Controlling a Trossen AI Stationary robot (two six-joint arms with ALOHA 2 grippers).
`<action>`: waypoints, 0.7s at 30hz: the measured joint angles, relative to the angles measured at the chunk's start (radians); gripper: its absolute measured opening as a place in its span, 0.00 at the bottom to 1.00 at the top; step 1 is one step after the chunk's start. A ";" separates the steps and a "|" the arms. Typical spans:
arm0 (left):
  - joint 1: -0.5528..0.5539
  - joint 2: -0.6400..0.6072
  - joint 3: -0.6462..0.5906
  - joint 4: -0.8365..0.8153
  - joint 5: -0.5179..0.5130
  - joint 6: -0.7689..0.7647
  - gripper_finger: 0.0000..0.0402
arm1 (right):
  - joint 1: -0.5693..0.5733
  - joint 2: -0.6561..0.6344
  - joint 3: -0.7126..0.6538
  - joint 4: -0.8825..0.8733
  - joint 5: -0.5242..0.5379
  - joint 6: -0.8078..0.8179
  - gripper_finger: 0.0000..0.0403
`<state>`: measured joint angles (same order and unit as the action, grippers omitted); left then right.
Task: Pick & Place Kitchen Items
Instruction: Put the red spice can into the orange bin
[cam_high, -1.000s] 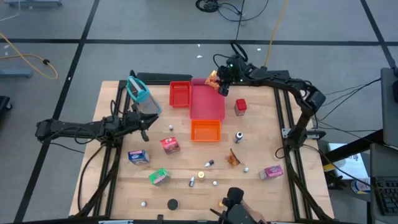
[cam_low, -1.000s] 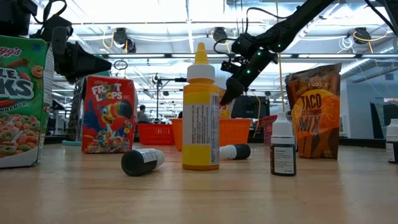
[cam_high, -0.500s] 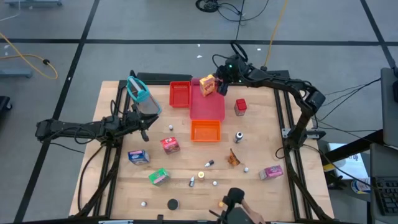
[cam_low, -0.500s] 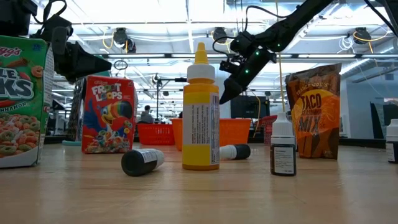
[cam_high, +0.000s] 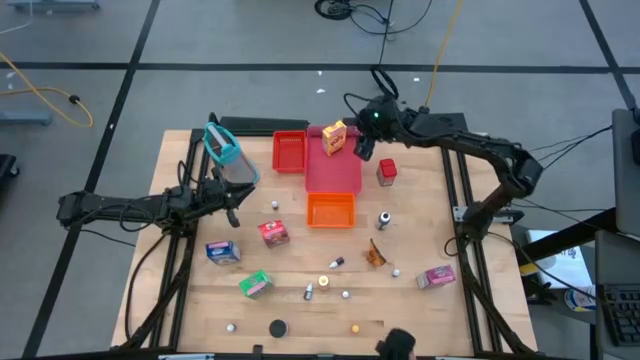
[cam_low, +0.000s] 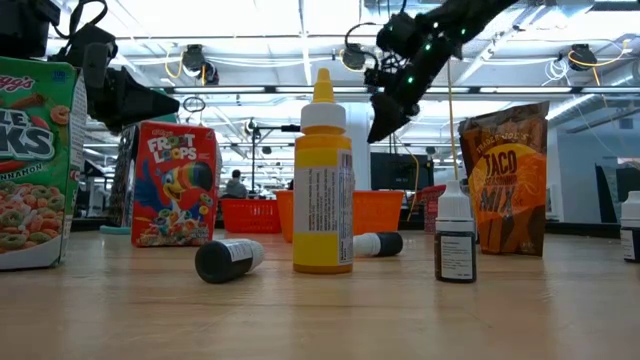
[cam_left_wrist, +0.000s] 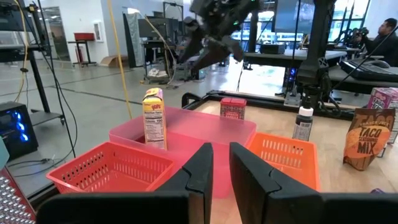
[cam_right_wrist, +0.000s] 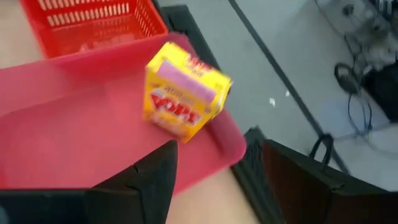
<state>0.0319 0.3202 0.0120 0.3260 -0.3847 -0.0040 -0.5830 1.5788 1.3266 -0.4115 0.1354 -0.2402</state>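
Note:
A yellow-orange toy box (cam_high: 334, 137) stands upright on its base at the far end of the pink tray (cam_high: 335, 172). It also shows in the right wrist view (cam_right_wrist: 185, 99) and the left wrist view (cam_left_wrist: 154, 117). My right gripper (cam_high: 363, 146) hangs open and empty in the air just right of the box, above the tray's far right corner; its fingers show spread in its wrist view (cam_right_wrist: 214, 180). My left gripper (cam_high: 233, 203) waits shut and empty at the table's left, near the teal-framed mesh basket (cam_high: 228, 152).
A red tray (cam_high: 290, 152) and an orange tray (cam_high: 330, 210) flank the pink one. A small red box (cam_high: 387, 170) stands to the right. Cereal boxes (cam_high: 273, 233), a blue box (cam_high: 221, 251), a green box (cam_high: 254, 284), a taco packet (cam_high: 376, 253), a pink packet (cam_high: 436, 276) and small bottles lie nearer.
My right gripper has set the yellow-orange box down upright at the far end of the pink tray and let go. It has then risen and drawn back a little toward the table's right edge. The box was tilted in the fingers a second ago; it now stands alone.

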 joint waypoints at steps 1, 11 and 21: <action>0.000 0.000 0.000 0.000 0.000 0.000 0.13 | 0.013 -0.014 0.000 -0.029 0.011 0.030 0.57; 0.000 0.000 0.000 0.000 0.000 -0.004 0.13 | 0.136 -0.101 0.000 -0.272 0.051 0.311 0.56; 0.000 0.000 0.000 0.000 0.000 -0.022 0.13 | 0.173 -0.099 0.000 -0.471 0.051 0.516 0.57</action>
<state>0.0319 0.3202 0.0120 0.3264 -0.3847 -0.0258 -0.4099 1.4796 1.3266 -0.8820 0.1864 0.2758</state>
